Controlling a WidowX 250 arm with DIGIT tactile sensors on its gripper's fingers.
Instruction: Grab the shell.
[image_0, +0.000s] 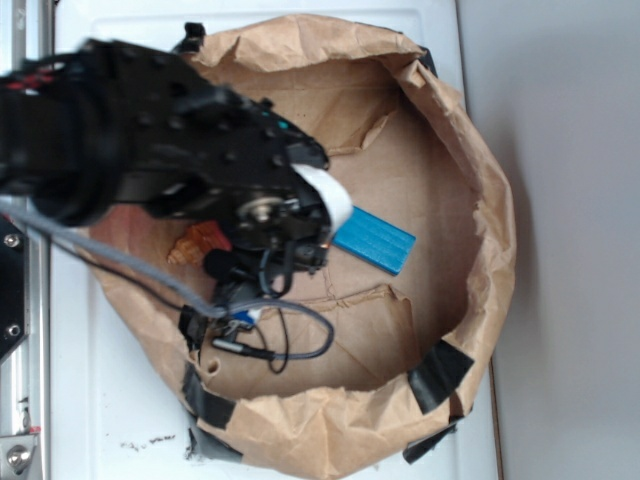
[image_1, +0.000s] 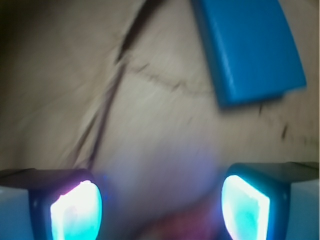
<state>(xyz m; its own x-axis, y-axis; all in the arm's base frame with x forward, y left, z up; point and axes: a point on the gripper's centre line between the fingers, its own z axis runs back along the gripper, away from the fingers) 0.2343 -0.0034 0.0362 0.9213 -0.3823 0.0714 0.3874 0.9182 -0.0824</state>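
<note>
White worktop (image_0: 110, 400) is carrying a big crumpled brown paper bag (image_0: 480, 170) laid open like a bowl. My black arm (image_0: 130, 140) is reaching in from the left. Blue block (image_0: 374, 241) is lying flat on the paper, just right of my fingers (image_1: 161, 202), which are spread wide, gripping nothing. Shell (image_0: 198, 243) is peeking out under my arm, partly hidden.

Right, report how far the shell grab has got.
Done: the gripper is down inside the paper bag, near the blue block. In hand: nothing; the fingers are open over bare paper. Left: reach the shell, partly hidden under the arm, and close on it.
</note>
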